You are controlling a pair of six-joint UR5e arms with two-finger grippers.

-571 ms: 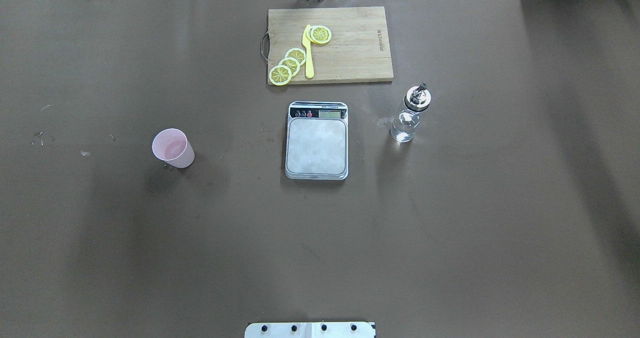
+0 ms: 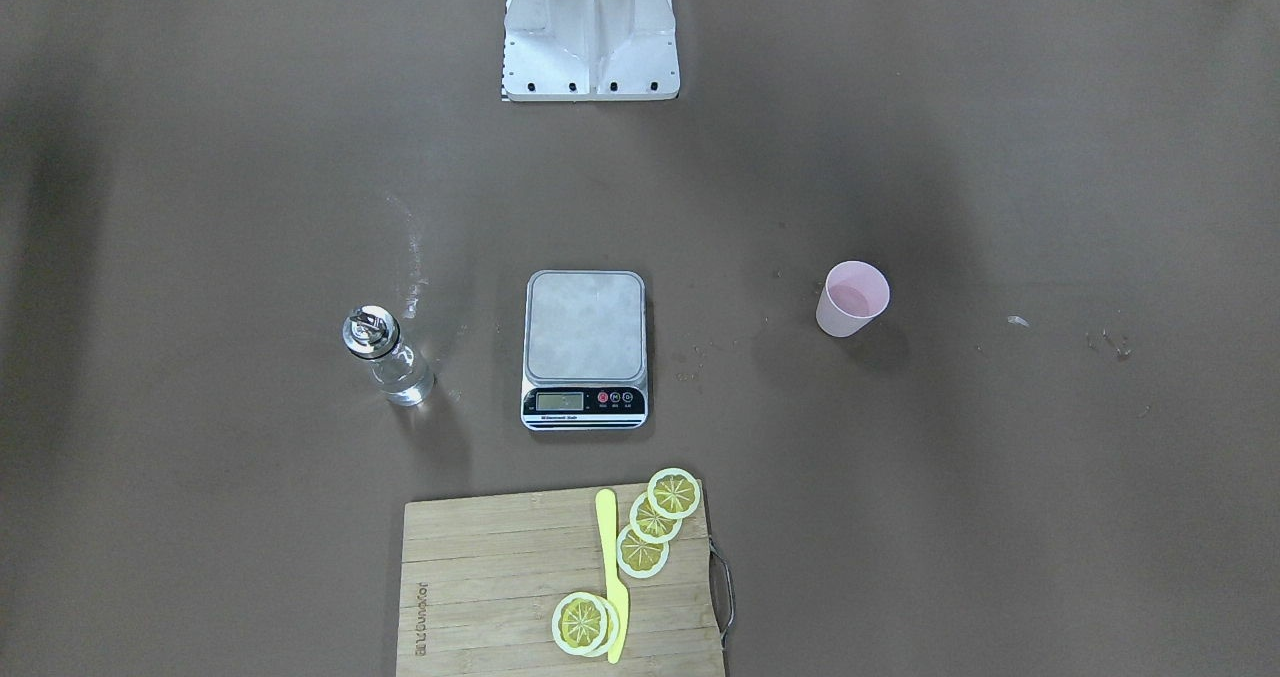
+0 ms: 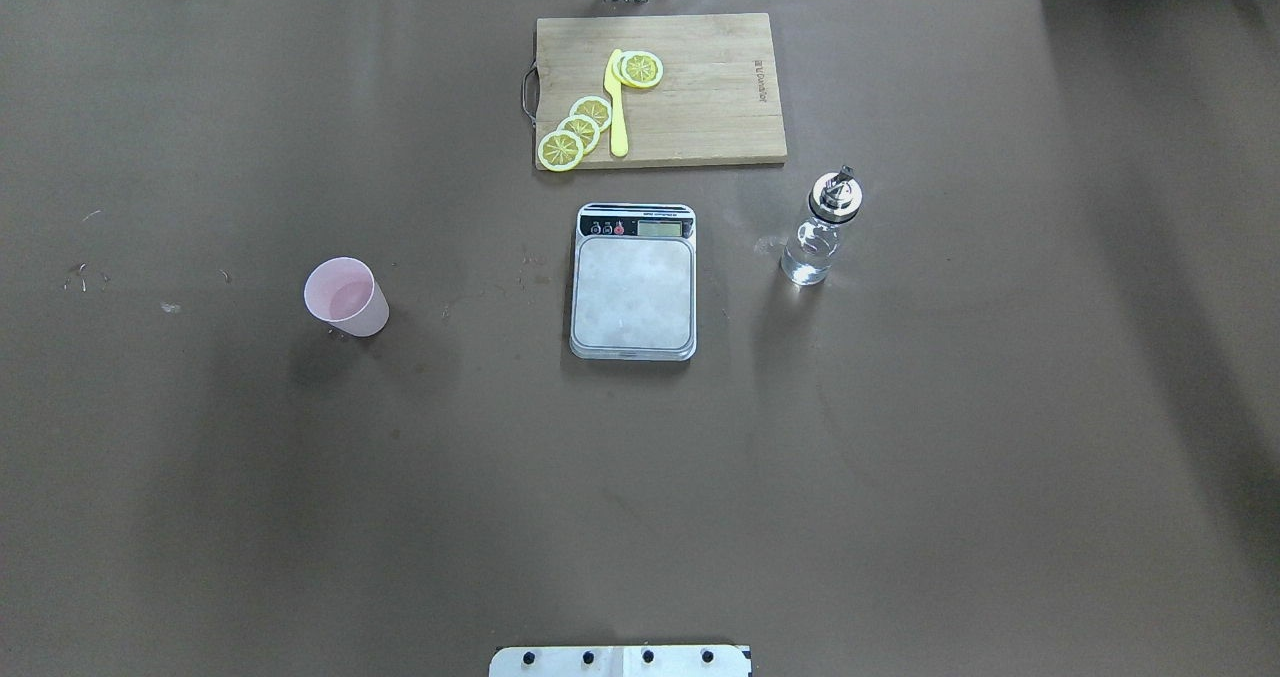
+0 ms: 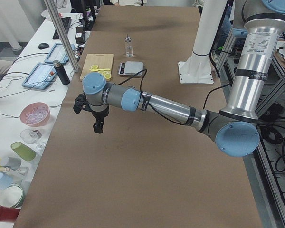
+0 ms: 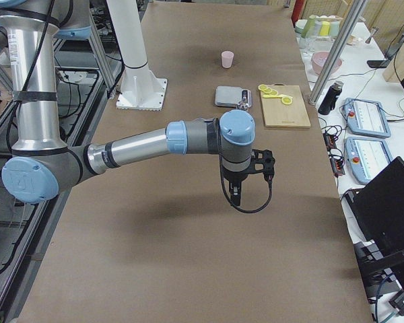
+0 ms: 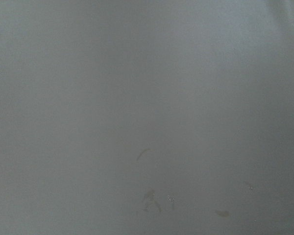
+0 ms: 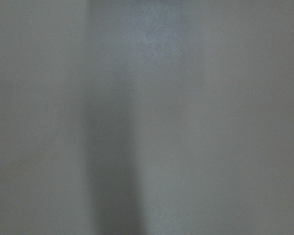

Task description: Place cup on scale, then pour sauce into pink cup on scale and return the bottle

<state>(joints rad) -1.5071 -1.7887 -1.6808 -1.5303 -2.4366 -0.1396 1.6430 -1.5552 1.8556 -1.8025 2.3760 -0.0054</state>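
The pale pink cup (image 3: 345, 297) stands upright on the brown table, left of the scale; it also shows in the front view (image 2: 852, 299). The scale (image 3: 633, 292) lies at the table's middle with its steel platform bare (image 2: 585, 337). The clear bottle (image 3: 820, 232) with a silver spout stands upright right of the scale (image 2: 388, 357), clear liquid low in it. My left gripper (image 4: 99, 127) hangs above the table's left part and shows only in the left side view. My right gripper (image 5: 236, 196) hangs above the right part. I cannot tell whether either is open or shut. Both wrist views show only bare table.
A wooden cutting board (image 3: 700, 87) lies beyond the scale with several lemon slices (image 3: 578, 129) and a yellow knife (image 3: 617, 107) on it. The robot's base plate (image 3: 620, 661) sits at the near edge. Bowls, cups and tablets (image 4: 38, 76) stand on the operators' bench.
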